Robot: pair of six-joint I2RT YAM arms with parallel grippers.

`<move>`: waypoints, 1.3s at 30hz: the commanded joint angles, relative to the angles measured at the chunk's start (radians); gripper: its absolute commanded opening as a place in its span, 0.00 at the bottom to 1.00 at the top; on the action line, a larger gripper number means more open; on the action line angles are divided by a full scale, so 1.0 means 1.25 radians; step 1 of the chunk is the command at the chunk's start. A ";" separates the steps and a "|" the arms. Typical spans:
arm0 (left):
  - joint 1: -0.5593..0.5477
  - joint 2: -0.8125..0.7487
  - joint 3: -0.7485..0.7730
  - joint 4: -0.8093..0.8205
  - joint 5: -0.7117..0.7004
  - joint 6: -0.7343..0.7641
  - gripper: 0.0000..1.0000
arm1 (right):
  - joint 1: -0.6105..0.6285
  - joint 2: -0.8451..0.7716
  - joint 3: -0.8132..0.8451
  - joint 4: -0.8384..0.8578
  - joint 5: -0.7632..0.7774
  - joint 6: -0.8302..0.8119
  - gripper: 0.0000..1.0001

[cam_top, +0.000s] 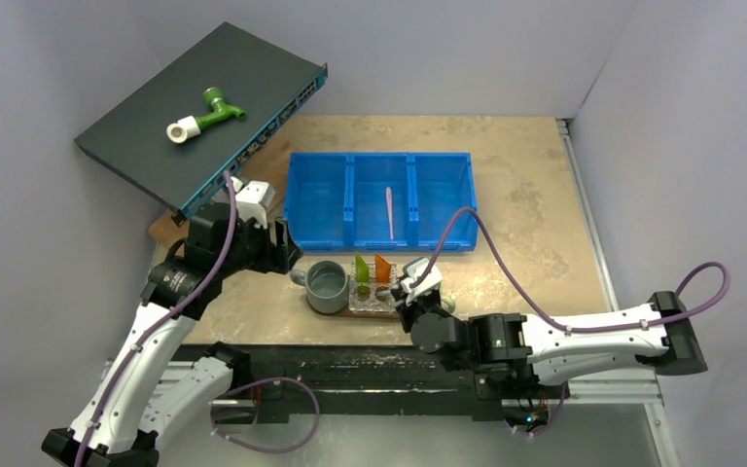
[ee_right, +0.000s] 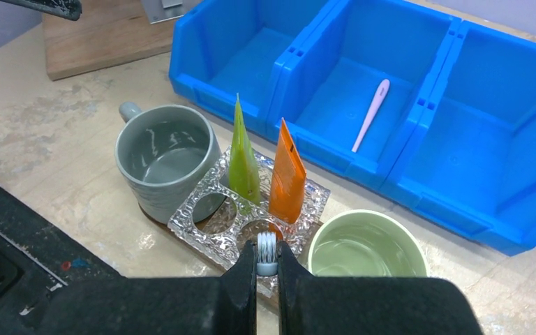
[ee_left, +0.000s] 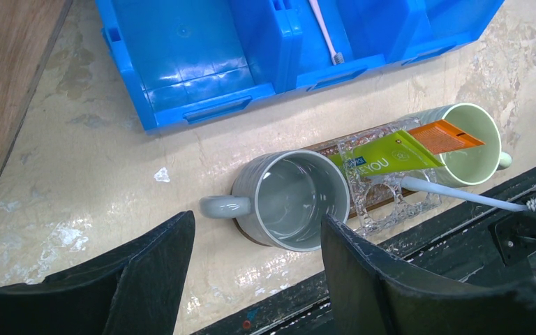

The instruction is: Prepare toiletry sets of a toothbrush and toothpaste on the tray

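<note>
On the dark-brown tray (ee_right: 153,216) stand a grey mug (ee_right: 164,157), a clear glass holder (ee_right: 216,227) and a pale green mug (ee_right: 366,250). A lime-green tube (ee_right: 242,160) and an orange tube (ee_right: 287,178) stand upright in the holder. My right gripper (ee_right: 267,269) is shut on the bristle end of the pale blue toothbrush (ee_left: 453,196); its handle reaches down to the holder's front hole. The pink toothbrush (cam_top: 389,209) lies in the middle compartment of the blue bin (cam_top: 302,209). My left gripper (ee_left: 255,269) hovers open and empty over the table, near the grey mug (ee_left: 293,199).
A dark network switch (cam_top: 156,126) with a green-and-white pipe fitting (cam_top: 204,115) on it leans at the back left. A wooden board (ee_right: 105,38) lies below it. The black mounting rail (cam_top: 370,365) runs along the near table edge.
</note>
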 commanded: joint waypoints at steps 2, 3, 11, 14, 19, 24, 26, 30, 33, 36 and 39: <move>0.001 0.001 -0.004 0.032 0.005 0.013 0.65 | 0.027 0.015 -0.015 0.045 0.115 0.054 0.00; 0.001 0.001 -0.004 0.032 0.005 0.013 0.65 | 0.030 0.016 -0.019 0.048 0.122 0.058 0.00; 0.001 0.002 -0.004 0.032 0.005 0.013 0.65 | 0.041 -0.003 -0.065 0.097 0.140 0.091 0.00; 0.001 0.002 -0.003 0.032 0.005 0.012 0.65 | 0.043 -0.008 -0.079 0.114 0.148 0.102 0.00; 0.001 0.003 -0.003 0.032 0.007 0.012 0.65 | 0.047 0.000 -0.092 0.124 0.168 0.125 0.00; 0.001 0.003 -0.003 0.032 0.009 0.012 0.65 | 0.055 0.022 -0.094 0.111 0.198 0.155 0.00; 0.001 0.003 -0.003 0.033 0.009 0.011 0.65 | 0.060 0.028 -0.092 0.099 0.210 0.169 0.00; 0.001 0.004 -0.003 0.035 0.012 0.012 0.65 | 0.073 0.036 -0.093 0.084 0.234 0.190 0.00; 0.001 0.005 -0.005 0.035 0.013 0.012 0.65 | 0.081 0.043 -0.090 0.061 0.244 0.214 0.00; 0.001 0.005 -0.003 0.034 0.013 0.011 0.65 | 0.089 0.048 -0.083 0.041 0.252 0.233 0.09; 0.001 0.006 -0.003 0.035 0.015 0.011 0.65 | 0.096 0.052 -0.082 0.031 0.256 0.244 0.17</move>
